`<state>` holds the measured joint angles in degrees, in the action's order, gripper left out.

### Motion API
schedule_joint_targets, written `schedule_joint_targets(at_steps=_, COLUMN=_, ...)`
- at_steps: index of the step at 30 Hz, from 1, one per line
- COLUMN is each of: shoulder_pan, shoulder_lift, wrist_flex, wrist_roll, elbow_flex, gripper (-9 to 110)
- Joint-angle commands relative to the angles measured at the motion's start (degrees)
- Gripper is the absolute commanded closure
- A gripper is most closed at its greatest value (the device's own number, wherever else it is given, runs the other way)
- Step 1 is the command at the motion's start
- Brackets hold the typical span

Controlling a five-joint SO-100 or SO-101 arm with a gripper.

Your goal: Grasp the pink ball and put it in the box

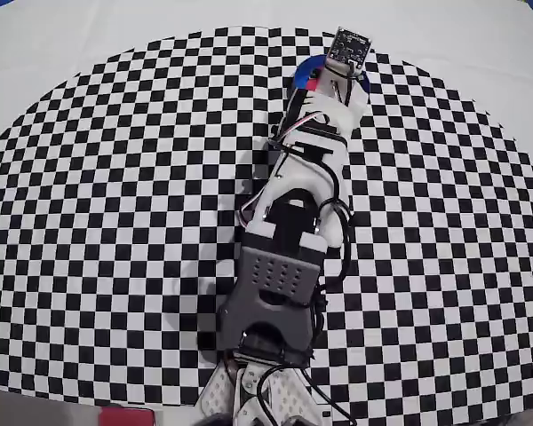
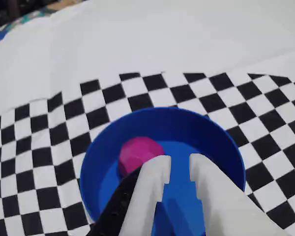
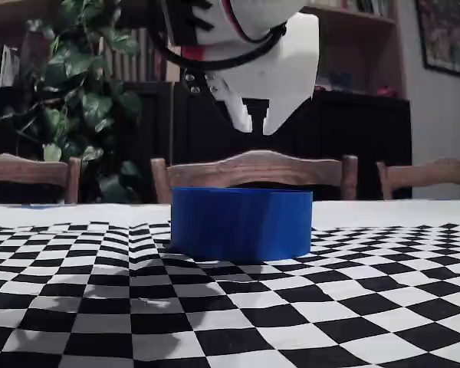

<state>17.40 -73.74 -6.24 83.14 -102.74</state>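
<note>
We find the small, faceted magenta-pink ball [image 2: 138,153] lying loose on the floor of the round bright blue box [image 2: 108,147], which stands near the far edge of the checkered tabletop [image 1: 115,222]. The white two-finger gripper [image 2: 178,164] hangs above the box, fingers slightly spread and holding nothing. We judge the placing done; the next move calls only for lifting clear without striking the box wall.

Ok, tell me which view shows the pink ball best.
The wrist view: the pink ball lies inside the box, just beyond the empty gripper. The overhead view shows only a pink sliver beside the arm; in the fixed view the box wall hides it.
</note>
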Motion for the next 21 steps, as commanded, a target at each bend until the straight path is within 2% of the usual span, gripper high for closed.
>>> schedule_joint_targets(at_steps=1, shoulder_pan=-0.3, shoulder_lift=-9.2, wrist_flex=-0.1, wrist_roll=-4.6, elbow_flex=-4.4, gripper=101)
schedule_joint_targets(at_steps=21, shoulder_pan=-4.7, shoulder_lift=-50.6, wrist_flex=0.3, wrist_roll=-50.4, elbow_flex=-38.1, gripper=101)
